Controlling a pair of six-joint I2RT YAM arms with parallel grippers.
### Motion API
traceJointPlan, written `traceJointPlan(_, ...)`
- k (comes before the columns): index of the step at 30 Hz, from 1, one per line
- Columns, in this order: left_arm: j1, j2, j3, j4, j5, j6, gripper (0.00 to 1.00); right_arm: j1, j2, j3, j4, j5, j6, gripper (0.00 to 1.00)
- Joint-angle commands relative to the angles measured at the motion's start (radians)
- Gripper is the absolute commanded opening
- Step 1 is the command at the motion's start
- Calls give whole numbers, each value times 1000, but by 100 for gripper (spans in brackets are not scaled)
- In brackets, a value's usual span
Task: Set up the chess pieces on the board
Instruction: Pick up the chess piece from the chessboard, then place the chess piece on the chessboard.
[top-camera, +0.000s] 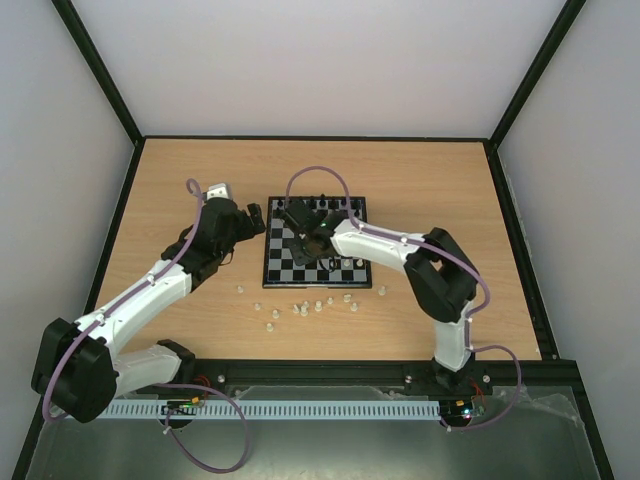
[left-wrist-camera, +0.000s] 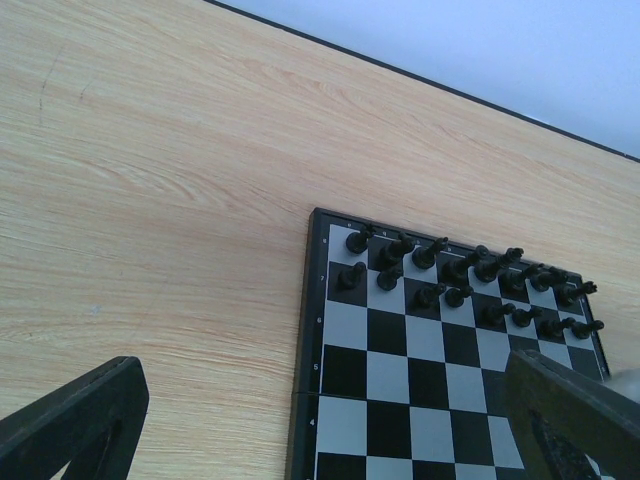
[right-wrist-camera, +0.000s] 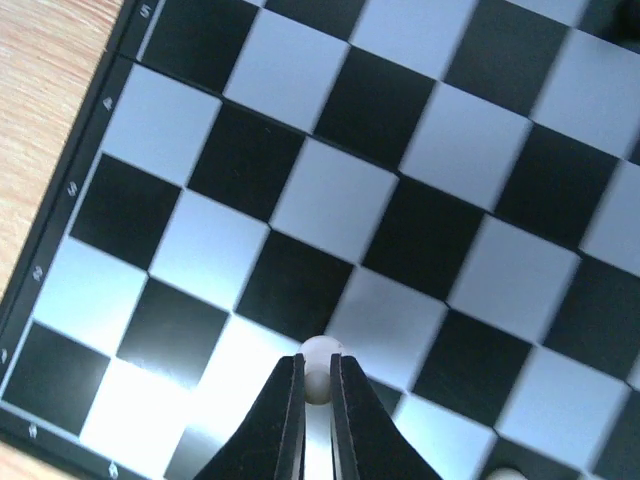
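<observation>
The board (top-camera: 284, 264) lies mid-table, with black chessmen (top-camera: 320, 206) along its far rows. My right gripper (top-camera: 318, 246) hangs over the board's middle. In the right wrist view the right gripper (right-wrist-camera: 317, 372) is shut on a small white chess piece (right-wrist-camera: 321, 352), pinched by its round head just above a square of the board (right-wrist-camera: 330, 195). Several loose white chess pieces (top-camera: 303, 308) lie on the wood in front of the board. My left gripper (top-camera: 254, 220) stands open beside the board's left edge, and in its wrist view the left gripper (left-wrist-camera: 322, 400) holds nothing between its fingers (left-wrist-camera: 80, 420).
A few white pieces (top-camera: 347, 265) stand on the board's near right rows, and another shows at the lower edge of the right wrist view (right-wrist-camera: 506, 473). Black chessmen (left-wrist-camera: 470, 275) fill two rows. One white piece (top-camera: 382, 291) lies off the board's right corner. Black-framed walls surround the table.
</observation>
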Motion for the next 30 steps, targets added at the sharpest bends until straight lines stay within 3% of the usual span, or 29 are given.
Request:
traceJointPlan(1,-2,-19,-13,-1,-12,-3,100,4,-113,-93,-45,31,16,5)
traceJointPlan(9,-2,-20,-13,-1,-11,-4,99,3,-160,-190,-35,51,32,5)
traceJointPlan(30,-2,-15,-13,2,-7,-2,100,4,-123,-203,-36,81,30,8)
